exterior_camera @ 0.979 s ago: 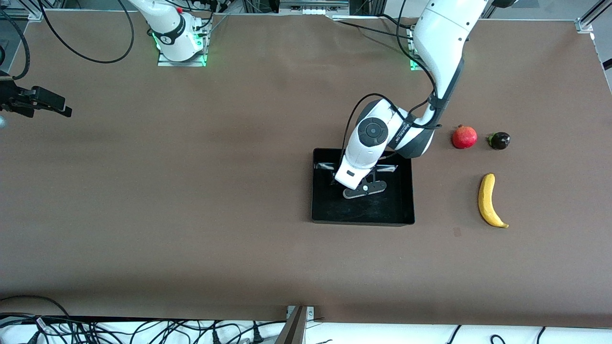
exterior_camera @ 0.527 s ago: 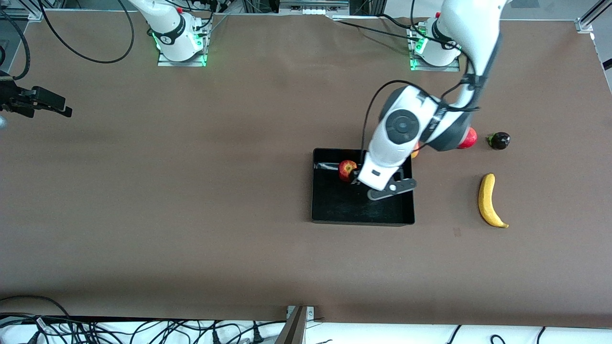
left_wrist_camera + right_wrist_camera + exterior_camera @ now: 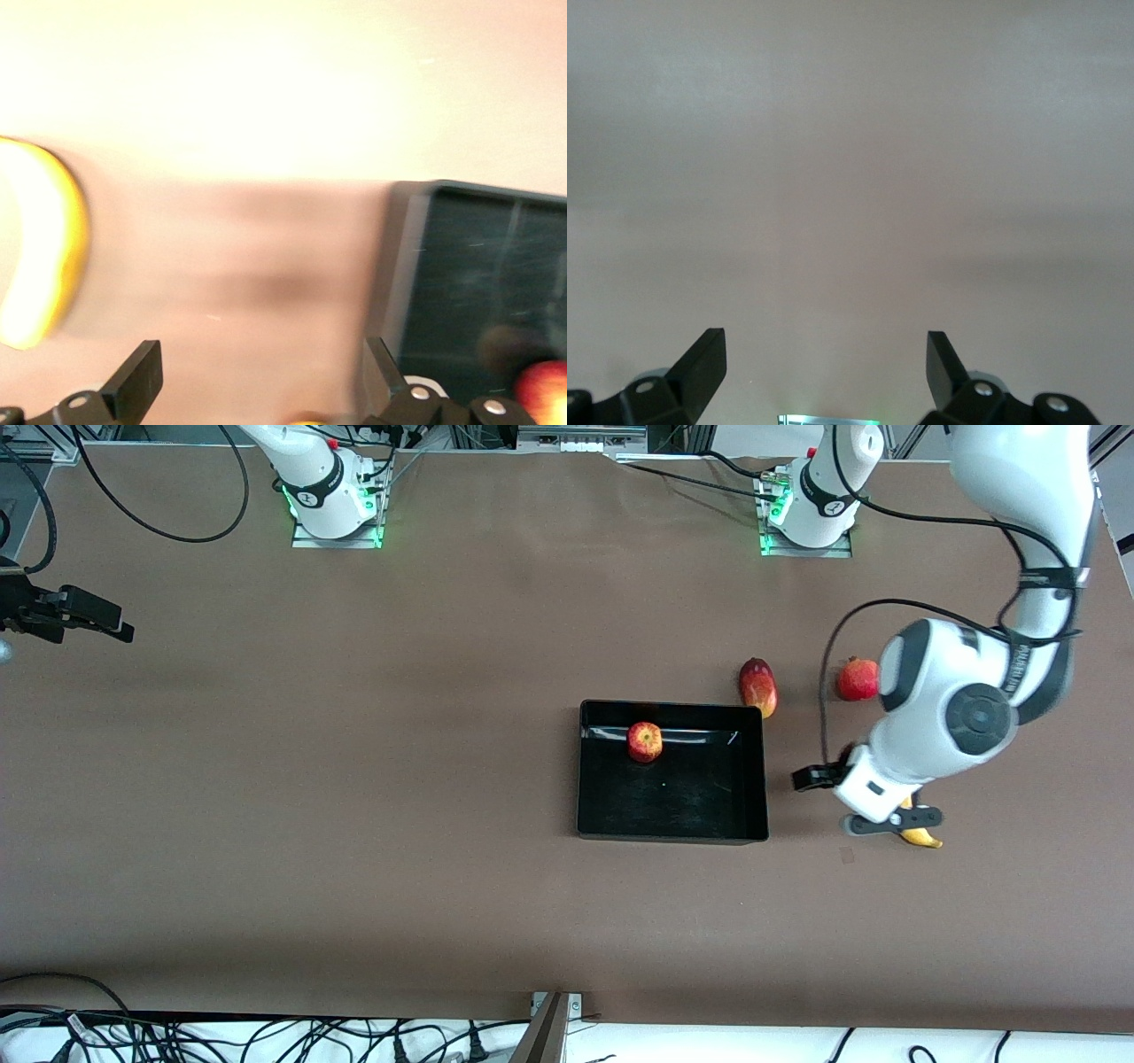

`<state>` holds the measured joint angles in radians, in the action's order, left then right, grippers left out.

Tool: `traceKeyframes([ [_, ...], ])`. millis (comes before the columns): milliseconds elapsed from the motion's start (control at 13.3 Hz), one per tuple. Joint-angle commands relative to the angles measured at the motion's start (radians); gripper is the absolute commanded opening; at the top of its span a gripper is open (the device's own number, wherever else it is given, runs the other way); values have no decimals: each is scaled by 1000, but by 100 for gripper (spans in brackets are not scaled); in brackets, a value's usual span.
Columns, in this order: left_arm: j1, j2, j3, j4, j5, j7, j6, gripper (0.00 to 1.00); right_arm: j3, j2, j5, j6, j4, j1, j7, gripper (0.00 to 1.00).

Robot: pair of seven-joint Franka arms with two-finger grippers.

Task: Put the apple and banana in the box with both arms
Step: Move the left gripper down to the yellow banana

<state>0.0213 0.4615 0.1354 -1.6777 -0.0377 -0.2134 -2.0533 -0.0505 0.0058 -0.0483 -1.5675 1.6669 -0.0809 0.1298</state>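
Note:
The apple (image 3: pixel 645 741) lies in the black box (image 3: pixel 671 836), by the wall farther from the front camera. It also shows in the left wrist view (image 3: pixel 545 390), inside the box (image 3: pixel 409 266). My left gripper (image 3: pixel 886 817) is open and empty, over the table between the box and the banana (image 3: pixel 923 838). The hand hides all but the banana's dark-tipped end. In the left wrist view the banana (image 3: pixel 44 257) lies off to one side of the open gripper (image 3: pixel 261 381). My right gripper (image 3: pixel 106 624) waits open at the right arm's end of the table, its fingers (image 3: pixel 700 363) over bare table.
An elongated red-and-yellow fruit (image 3: pixel 758 687) lies just outside the box's corner toward the left arm's base. A round red fruit (image 3: pixel 856 678) sits beside it, partly covered by the left arm. The arm bases (image 3: pixel 330 509) stand along the table's edge.
My left gripper let go of the apple in the box. It then swung toward the left arm's end of the table, toward the banana. The right arm has not moved.

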Motion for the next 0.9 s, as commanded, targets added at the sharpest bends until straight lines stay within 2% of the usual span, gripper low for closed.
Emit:
traceKeyframes([
  [0,107,15,23,-2,-19,173,7,100,-2,3,-2,12,-15,3,4,100],
  [226,178,61,21,-11,-19,307,-51,100,-2,3,-2,11,-15,3,4,100],
  [527,222,152,21,-27,-94,319,-215,100,0,3,-2,11,-15,3,2,100],
  [678,242,181,21,-69,-116,319,-327,100,0,3,-2,7,-15,3,2,100],
  [829,255,192,21,-102,-131,319,-382,100,0,3,-4,7,-15,3,2,100],
])
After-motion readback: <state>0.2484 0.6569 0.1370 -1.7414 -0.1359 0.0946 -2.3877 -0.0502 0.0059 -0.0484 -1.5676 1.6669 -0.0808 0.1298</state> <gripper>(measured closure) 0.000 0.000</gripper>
